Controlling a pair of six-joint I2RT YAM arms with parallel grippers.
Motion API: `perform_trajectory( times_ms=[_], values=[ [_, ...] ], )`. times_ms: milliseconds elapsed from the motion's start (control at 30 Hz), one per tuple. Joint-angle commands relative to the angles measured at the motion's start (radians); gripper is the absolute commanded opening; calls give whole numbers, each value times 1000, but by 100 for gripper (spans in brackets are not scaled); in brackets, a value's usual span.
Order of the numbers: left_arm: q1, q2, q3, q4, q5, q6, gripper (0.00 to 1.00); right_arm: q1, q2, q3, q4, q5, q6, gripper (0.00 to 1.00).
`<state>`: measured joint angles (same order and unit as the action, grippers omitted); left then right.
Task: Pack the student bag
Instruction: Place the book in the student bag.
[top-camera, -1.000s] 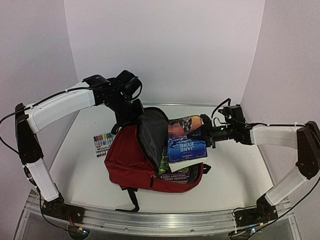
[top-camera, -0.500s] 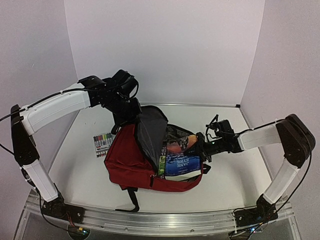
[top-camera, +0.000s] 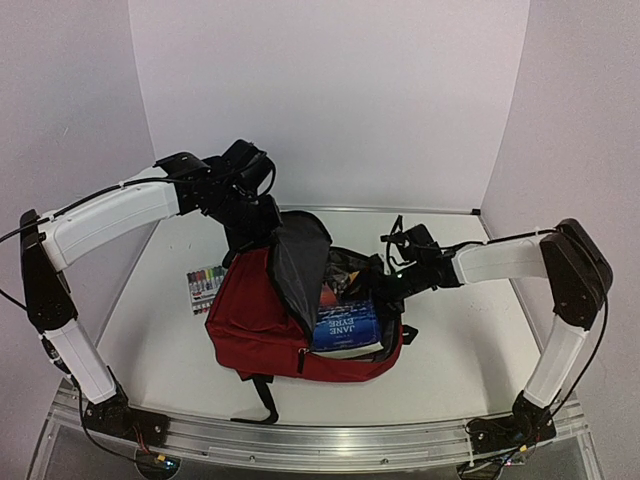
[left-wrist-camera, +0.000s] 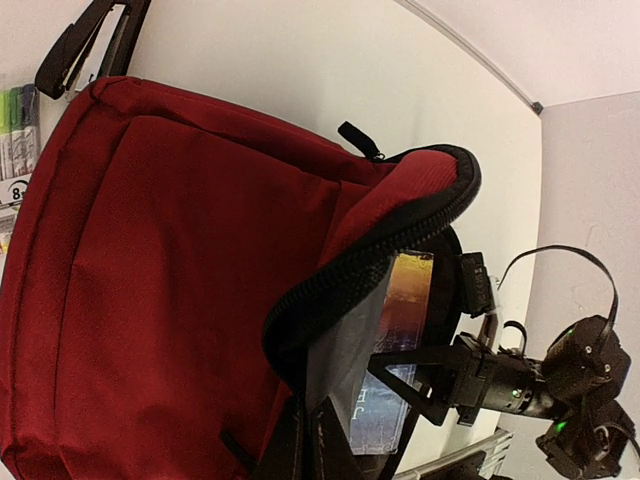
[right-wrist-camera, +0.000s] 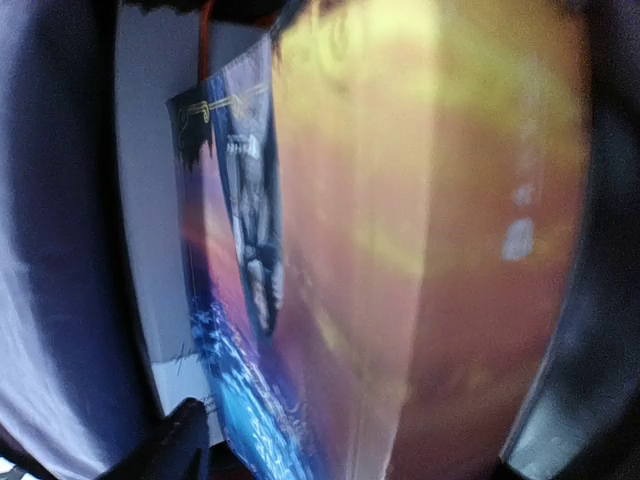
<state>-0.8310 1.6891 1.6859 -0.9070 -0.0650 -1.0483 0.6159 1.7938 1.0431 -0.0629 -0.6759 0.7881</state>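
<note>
The student bag (top-camera: 250, 320), dark red, lies in the middle of the table with its mouth facing right. My left gripper (top-camera: 262, 228) is shut on the bag's grey-lined flap (left-wrist-camera: 340, 350) and holds it raised. In the left wrist view the fingers (left-wrist-camera: 305, 455) pinch the zip edge. A blue and orange "Jane Eyre" book (top-camera: 345, 325) sits inside the opening, its lower end showing. My right gripper (top-camera: 385, 285) is at the bag's mouth with its jaws spread to either side of the book (right-wrist-camera: 400, 250). That book fills the right wrist view.
A pack of coloured markers (top-camera: 205, 288) lies on the table left of the bag. A black strap (top-camera: 265, 400) trails toward the near edge. White walls close in the back and both sides.
The right arm has carried the book leftward and down into the bag's opening, and its jaws have spread apart. The left gripper still holds the flap up.
</note>
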Motion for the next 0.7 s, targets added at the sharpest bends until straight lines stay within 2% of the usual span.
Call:
perform_trajectory(
  times_ms=[0,100,233,300,367,533,667],
  values=[
    [7,-37,22,22,-33,24,0,0,-168,135,-256,132,-209,88],
    [7,-34,27,19,-29,32,0,-5,-216,172,-341,145,-290,86],
    [7,-35,26,18,-25,39,0,-32,-265,188,-430,173,-380,73],
    [7,-35,24,16,-22,41,0,-52,-276,183,-465,183,-413,70],
    [7,-37,18,16,-17,42,0,-71,-273,164,-483,195,-439,71],
    [7,-46,-4,23,-12,39,0,-87,-198,112,-525,187,-495,80],
    [5,-53,-28,25,-5,32,0,-94,-151,96,-528,158,-501,80]
  ],
)
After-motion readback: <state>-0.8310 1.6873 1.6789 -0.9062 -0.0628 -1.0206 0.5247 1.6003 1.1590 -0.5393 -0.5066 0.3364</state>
